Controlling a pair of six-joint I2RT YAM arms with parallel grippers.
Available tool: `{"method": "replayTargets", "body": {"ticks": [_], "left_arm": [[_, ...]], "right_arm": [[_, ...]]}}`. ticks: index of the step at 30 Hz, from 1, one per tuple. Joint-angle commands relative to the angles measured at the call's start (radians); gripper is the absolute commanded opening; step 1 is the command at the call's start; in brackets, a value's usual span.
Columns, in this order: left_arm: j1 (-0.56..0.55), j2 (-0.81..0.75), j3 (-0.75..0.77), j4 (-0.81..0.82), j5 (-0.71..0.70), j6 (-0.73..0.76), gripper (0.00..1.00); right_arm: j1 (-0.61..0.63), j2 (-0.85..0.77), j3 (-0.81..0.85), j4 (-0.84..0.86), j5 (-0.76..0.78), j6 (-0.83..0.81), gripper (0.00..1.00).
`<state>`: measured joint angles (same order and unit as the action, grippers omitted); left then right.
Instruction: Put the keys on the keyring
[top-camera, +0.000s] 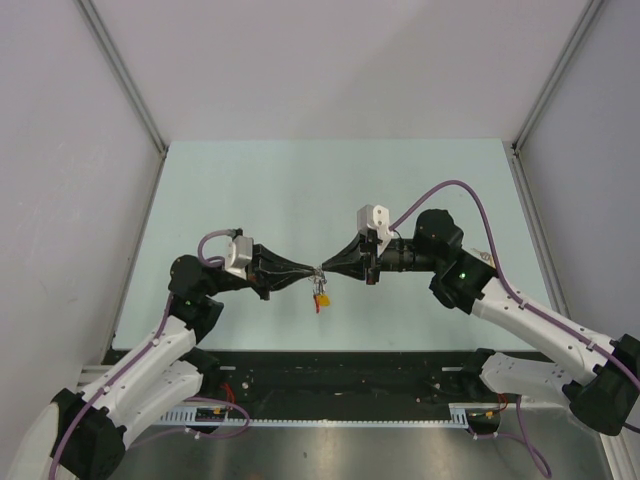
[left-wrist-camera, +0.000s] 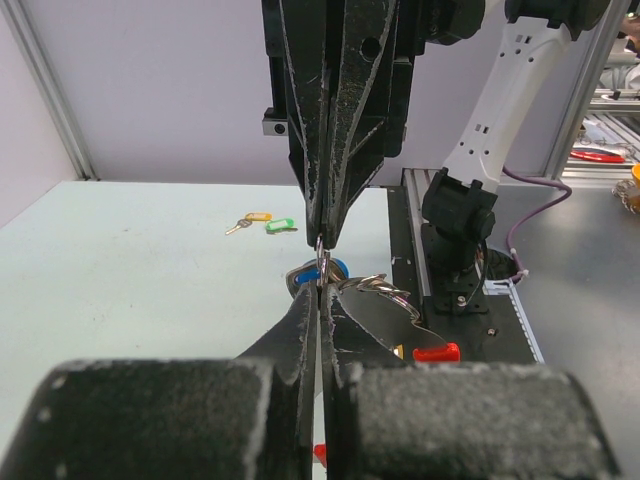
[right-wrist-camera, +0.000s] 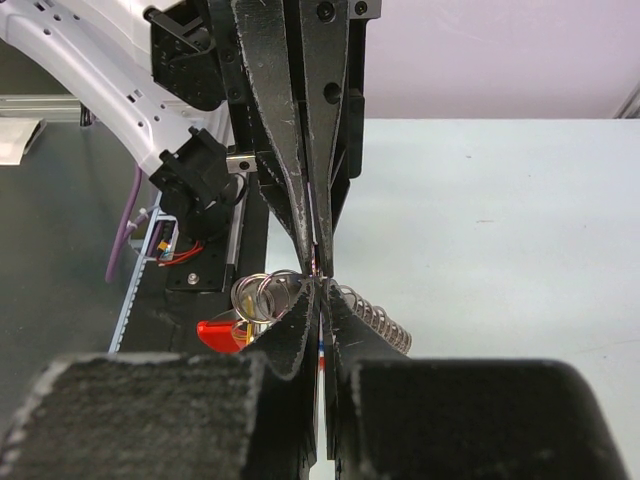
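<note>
My left pincer (top-camera: 311, 274) and right pincer (top-camera: 327, 269) meet tip to tip above the table (top-camera: 300, 190). Both are clamped fully shut on the keyring (left-wrist-camera: 322, 263), probably to steady it for threading. Two tagged keys (left-wrist-camera: 262, 221) lie on the table beyond.

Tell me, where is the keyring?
In the top view, the keyring hangs above the table, pinched between the left gripper and right gripper.
</note>
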<state>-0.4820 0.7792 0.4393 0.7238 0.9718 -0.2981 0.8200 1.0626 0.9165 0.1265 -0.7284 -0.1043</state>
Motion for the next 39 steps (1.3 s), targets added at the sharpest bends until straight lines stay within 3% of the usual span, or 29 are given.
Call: {"method": "replayTargets", "body": {"ticks": [1,6,17,25,32,39], "left_arm": [[-0.006,-0.005,0.01,0.04,-0.012,-0.003,0.0],[-0.006,-0.012,0.012,0.017,-0.041,0.005,0.01],[0.008,-0.187,0.105,-0.515,-0.353,0.28,0.01],[0.008,-0.349,0.113,-0.716,-0.619,0.358,0.0],[0.01,-0.491,0.079,-0.822,-0.691,0.358,0.0],[0.01,-0.544,0.068,-0.81,-0.708,0.352,0.0]], "right_arm": [[0.005,-0.016,0.005,0.036,0.006,0.002,0.0],[-0.002,-0.027,0.007,-0.004,0.063,-0.012,0.0],[-0.053,0.056,-0.021,-0.226,0.395,-0.006,0.0],[-0.062,0.281,-0.07,-0.056,0.446,-0.015,0.0],[-0.061,0.514,-0.068,0.11,0.435,-0.005,0.0],[-0.052,0.672,-0.07,0.277,0.426,-0.001,0.0]]}}
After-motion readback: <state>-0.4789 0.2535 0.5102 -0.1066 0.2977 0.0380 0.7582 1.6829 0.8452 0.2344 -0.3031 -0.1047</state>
